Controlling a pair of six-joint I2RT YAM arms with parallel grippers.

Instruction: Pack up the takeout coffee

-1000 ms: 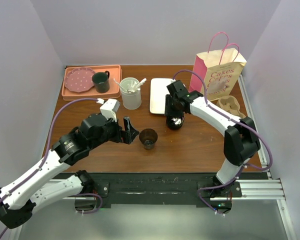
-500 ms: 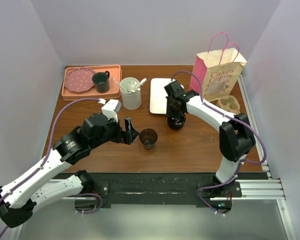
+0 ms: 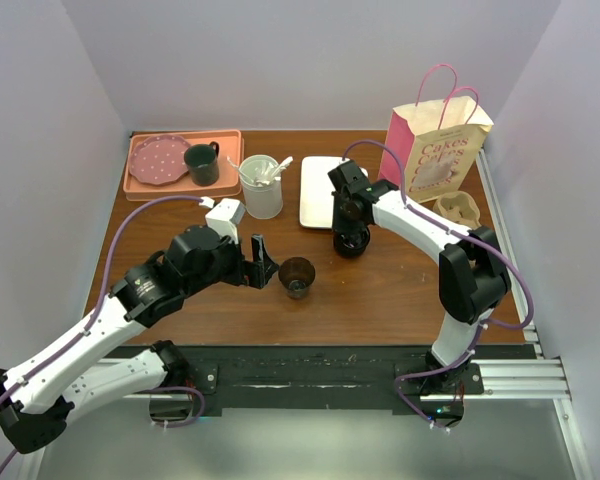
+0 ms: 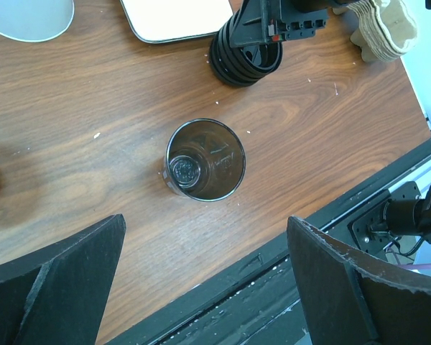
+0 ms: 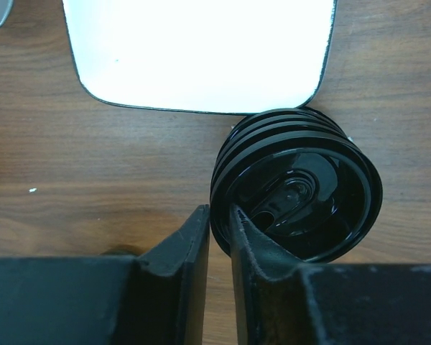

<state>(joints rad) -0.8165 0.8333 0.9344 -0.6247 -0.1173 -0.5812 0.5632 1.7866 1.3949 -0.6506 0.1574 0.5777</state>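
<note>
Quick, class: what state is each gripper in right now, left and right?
Left gripper: open, holding nothing.
Right gripper: slightly open, not yet closed on the rim of the top lid of the black stack.

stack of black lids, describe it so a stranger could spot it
From the pink paper bag at the far right, go left to the white tray. The stack of black lids sits at its near right corner, under the right gripper; unlike the lone dark cup nearby, it is ribbed.
</note>
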